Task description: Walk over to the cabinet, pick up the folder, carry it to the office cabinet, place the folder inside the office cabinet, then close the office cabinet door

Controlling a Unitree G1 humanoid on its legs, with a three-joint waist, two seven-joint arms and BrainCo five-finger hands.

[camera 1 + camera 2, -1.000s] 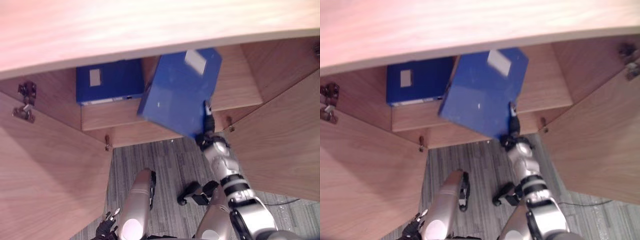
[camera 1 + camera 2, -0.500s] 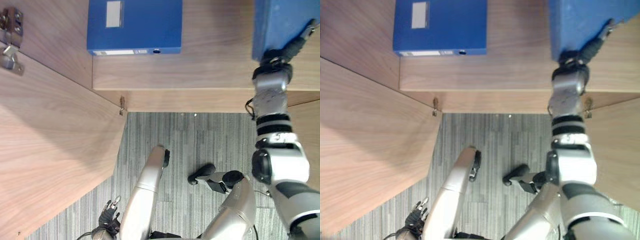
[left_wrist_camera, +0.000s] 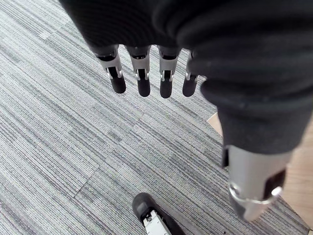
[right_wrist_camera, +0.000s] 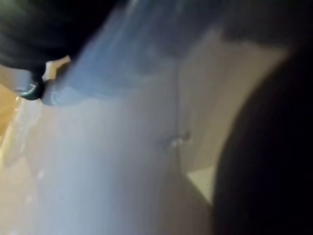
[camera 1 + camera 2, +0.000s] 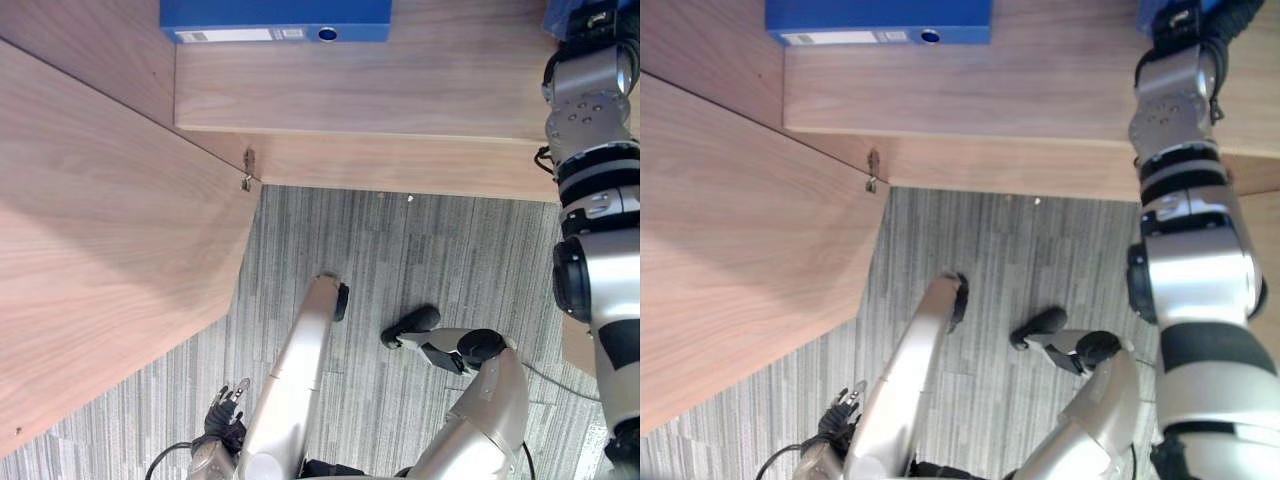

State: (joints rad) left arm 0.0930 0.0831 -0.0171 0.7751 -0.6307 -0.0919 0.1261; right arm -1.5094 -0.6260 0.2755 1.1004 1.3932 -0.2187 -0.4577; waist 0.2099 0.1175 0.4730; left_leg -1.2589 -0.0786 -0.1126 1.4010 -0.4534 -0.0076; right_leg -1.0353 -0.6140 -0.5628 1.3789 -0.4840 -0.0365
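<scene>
While I place folder on office cabinet shelf: right hand right against it, grip can't be told, away from second binder; left hand slack over carpet. Next, by my reckoning: set down, release, swing door shut

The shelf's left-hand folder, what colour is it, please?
Blue folder; clearest in the left eye view.

Silver-grey arms with black bands, dark ribbed cover on left hand, silver fingers with dark tips

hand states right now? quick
Left hand: open, holding nothing.
Right hand: cannot be told; the blue folder is right against it.
</scene>
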